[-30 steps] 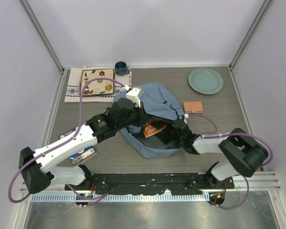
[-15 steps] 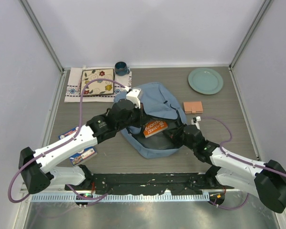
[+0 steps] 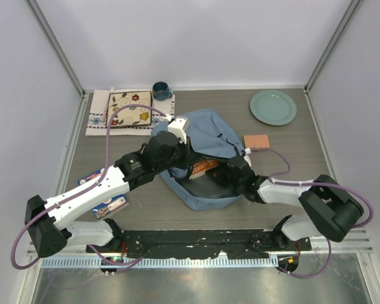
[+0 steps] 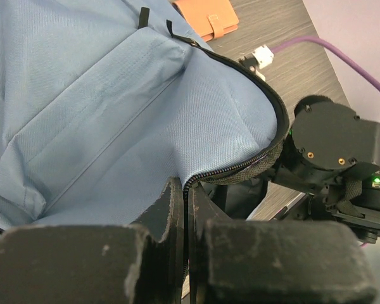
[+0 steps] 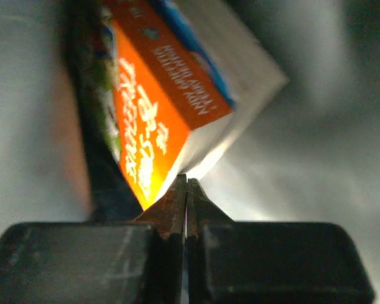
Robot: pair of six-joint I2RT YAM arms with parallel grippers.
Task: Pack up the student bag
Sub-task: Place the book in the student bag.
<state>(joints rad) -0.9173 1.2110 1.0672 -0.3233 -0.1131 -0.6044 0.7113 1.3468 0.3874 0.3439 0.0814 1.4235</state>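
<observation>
The dusty-blue student bag (image 3: pixel 209 130) lies at the table's middle with its mouth facing the arms. My left gripper (image 3: pixel 185 154) is shut on the bag's zipper edge (image 4: pixel 240 168) and holds the flap (image 4: pixel 114 107) up. An orange book (image 3: pixel 202 166) lies inside the opening, partly under the flap. My right gripper (image 3: pixel 220 172) reaches into the bag with its jaws shut and nothing between them. In the right wrist view its tips (image 5: pixel 187 180) touch the lower corner of the orange book (image 5: pixel 158 120).
A green plate (image 3: pixel 273 107) sits back right, and a pinkish wallet (image 3: pixel 256 141) lies beside the bag. A floral book (image 3: pixel 130 107) on a cloth and a dark blue mug (image 3: pixel 161 90) are back left. Another book (image 3: pixel 107 202) lies under my left arm.
My right gripper has gone from open to shut, and its arm swung out and back into the bag's mouth. The orange book sits slightly deeper under the flap. The left arm has not moved.
</observation>
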